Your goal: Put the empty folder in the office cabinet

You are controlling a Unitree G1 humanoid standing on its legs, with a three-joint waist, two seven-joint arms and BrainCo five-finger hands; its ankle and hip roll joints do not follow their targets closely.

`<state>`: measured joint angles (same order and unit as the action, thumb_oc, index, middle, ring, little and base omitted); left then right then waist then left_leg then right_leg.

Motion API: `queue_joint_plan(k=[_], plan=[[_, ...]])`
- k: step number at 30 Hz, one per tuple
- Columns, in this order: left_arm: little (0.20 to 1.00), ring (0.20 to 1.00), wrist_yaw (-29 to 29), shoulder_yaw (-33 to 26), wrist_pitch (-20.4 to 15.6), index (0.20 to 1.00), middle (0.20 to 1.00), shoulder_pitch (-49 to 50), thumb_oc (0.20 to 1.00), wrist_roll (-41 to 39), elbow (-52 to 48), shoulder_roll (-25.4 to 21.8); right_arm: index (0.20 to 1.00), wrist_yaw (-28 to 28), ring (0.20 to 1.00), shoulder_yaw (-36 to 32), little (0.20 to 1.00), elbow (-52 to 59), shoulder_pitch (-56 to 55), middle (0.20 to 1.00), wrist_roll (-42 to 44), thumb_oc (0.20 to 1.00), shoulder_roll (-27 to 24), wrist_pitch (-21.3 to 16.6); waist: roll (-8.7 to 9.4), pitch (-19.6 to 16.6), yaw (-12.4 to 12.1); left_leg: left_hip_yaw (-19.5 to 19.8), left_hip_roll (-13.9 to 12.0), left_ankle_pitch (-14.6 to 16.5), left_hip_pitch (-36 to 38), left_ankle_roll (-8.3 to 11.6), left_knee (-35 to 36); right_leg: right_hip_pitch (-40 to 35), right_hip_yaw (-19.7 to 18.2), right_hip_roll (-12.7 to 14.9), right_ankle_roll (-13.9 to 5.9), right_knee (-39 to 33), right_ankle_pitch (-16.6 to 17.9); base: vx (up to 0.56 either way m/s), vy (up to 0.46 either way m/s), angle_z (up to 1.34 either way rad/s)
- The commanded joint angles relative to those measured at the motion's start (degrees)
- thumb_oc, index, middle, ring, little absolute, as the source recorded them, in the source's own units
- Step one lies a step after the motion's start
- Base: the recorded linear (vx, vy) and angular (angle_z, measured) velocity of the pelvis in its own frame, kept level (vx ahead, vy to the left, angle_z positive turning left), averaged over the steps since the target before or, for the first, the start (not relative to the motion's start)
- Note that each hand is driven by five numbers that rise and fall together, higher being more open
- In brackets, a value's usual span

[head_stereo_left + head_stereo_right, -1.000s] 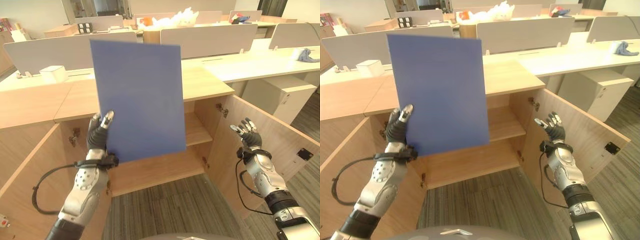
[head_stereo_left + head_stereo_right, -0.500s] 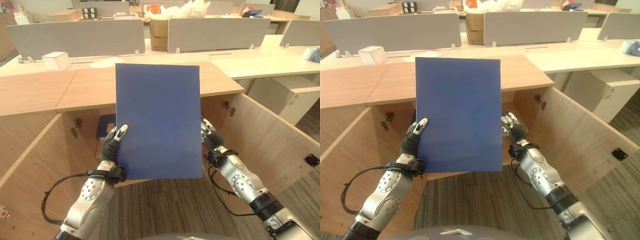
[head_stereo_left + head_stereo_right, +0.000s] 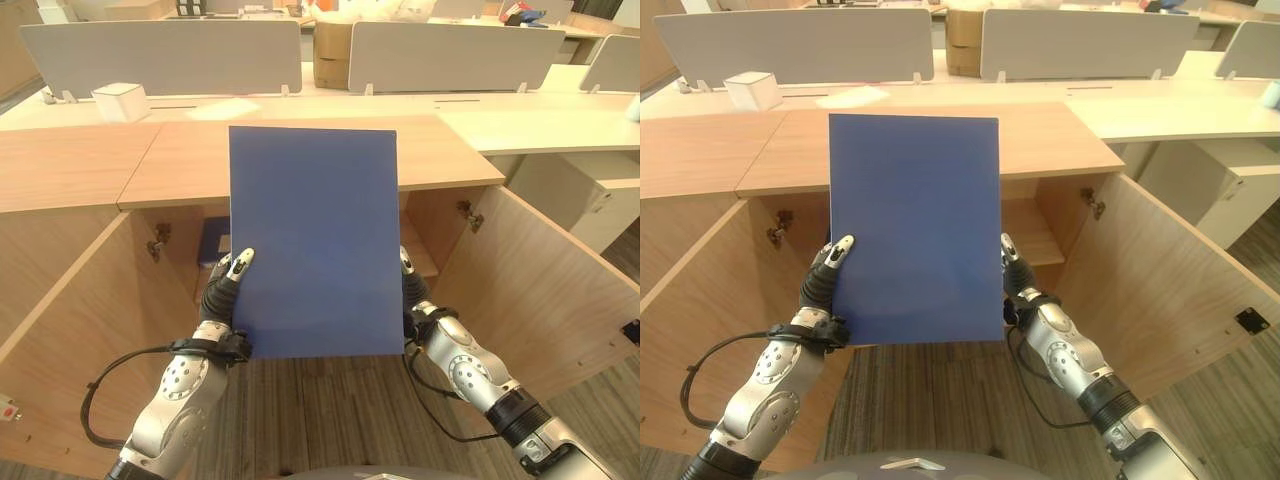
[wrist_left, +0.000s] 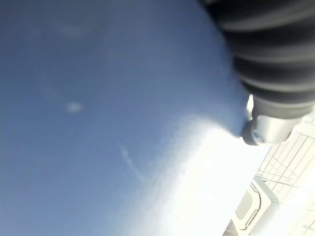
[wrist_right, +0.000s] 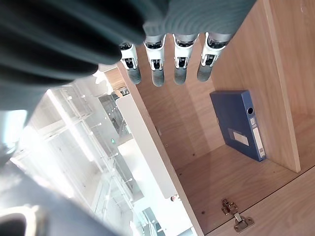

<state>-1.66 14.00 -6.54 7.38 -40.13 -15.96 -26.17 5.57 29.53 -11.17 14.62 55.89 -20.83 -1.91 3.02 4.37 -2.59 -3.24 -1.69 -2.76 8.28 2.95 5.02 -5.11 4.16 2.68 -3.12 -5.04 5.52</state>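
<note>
Left eye view has the folder (image 3: 314,240) upright before the open cabinet (image 3: 520,290), a flat, plain dark blue sheet with square corners and no label showing, its top edge level with the cabinet top. The left hand (image 3: 224,290) grips its lower left edge, the thumb lying on the near face and the fingers hidden behind, so it is pinched. The right hand (image 3: 1012,280) sits at the lower right edge; one finger stands up along that edge, and whether it grips cannot be told from here.

A second ago the folder was tilted and held by the left hand alone, with the right hand spread well off to the right by the door (image 3: 1170,300). Half a second ago the right hand had reached the edge. Now the folder is squared up between both hands, and the camera looks down more steeply.

Right wrist view shows what the eyes miss: the right fingers (image 5: 156,69) straight in a row, pointing into the cabinet, where a blue box file (image 5: 238,123) stands against a wall. Left wrist view shows blue folder surface (image 4: 98,113) close up beside the hand's cover
</note>
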Motion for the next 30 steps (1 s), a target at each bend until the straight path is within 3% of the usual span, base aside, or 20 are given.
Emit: queue_joint_plan(k=[1,9,11,21,26,30], plan=[[0.200,0.200,-2.0,3.0,-2.3,0.200,0.200,-3.9,0.200,0.6,-5.5,-1.2,1.000,0.7,1.000,1.1,1.000,1.6,3.0,1.000,-2.4,1.000,4.6,-0.4,2.77,-2.0,-0.2,1.2,-0.1,5.6,-1.8,0.21,0.0,-0.8,1.4,6.9,-5.52,0.2,-3.7,0.00,0.006,0.03],[0.200,0.200,0.3,1.8,-2.0,0.200,0.200,-3.4,0.200,1.9,-5.6,-0.4,1.000,-7.6,1.000,-7.7,1.000,-0.7,4.2,1.000,-1.0,1.000,6.8,-3.9,2.84,-2.4,0.0,1.1,0.0,5.9,-1.7,-0.04,0.0,-0.6,1.1,7.0,-5.58,0.1,-3.5,0.00,0.001,0.00],[0.200,0.200,1.9,1.3,-1.8,0.200,0.200,-3.4,0.200,3.4,-5.8,0.2,1.000,-12.3,1.000,-12.0,1.000,-1.6,6.3,1.000,-1.2,1.000,8.9,-6.2,2.66,-2.6,0.1,1.0,0.0,6.1,-1.7,-0.16,0.0,-0.6,0.9,7.0,-5.53,0.1,-3.5,0.00,0.000,0.00],[0.200,0.200,4.9,0.4,-2.6,0.200,0.200,-4.0,0.200,5.8,-6.0,1.3,1.000,-18.3,1.000,-17.5,1.000,-1.6,10.4,1.000,-2.9,1.000,11.7,-11.0,2.20,-2.9,0.4,0.8,0.2,6.5,-1.3,-0.35,0.0,-0.7,0.5,7.0,-5.46,0.0,-3.6,0.00,0.000,0.00],[0.200,0.200,5.0,0.4,-2.5,0.200,0.200,-4.6,0.200,6.4,-5.7,1.6,1.000,-16.0,1.000,-15.8,1.000,1.2,9.8,1.000,-3.2,1.000,11.8,-10.2,2.16,-2.8,0.6,0.8,0.3,6.5,-1.2,-0.32,0.0,-0.7,0.4,7.0,-5.42,0.0,-3.6,0.00,0.000,0.00],[0.200,0.200,3.5,0.6,-2.5,0.200,0.200,-4.9,0.200,6.4,-5.7,1.5,1.000,-9.4,1.000,-8.8,1.000,3.1,7.2,1.000,-2.2,1.000,10.4,-6.7,2.27,-2.4,0.7,0.7,0.2,6.3,-1.2,-0.20,0.0,-0.7,0.4,7.1,-5.36,0.1,-3.4,0.00,0.000,0.00]])
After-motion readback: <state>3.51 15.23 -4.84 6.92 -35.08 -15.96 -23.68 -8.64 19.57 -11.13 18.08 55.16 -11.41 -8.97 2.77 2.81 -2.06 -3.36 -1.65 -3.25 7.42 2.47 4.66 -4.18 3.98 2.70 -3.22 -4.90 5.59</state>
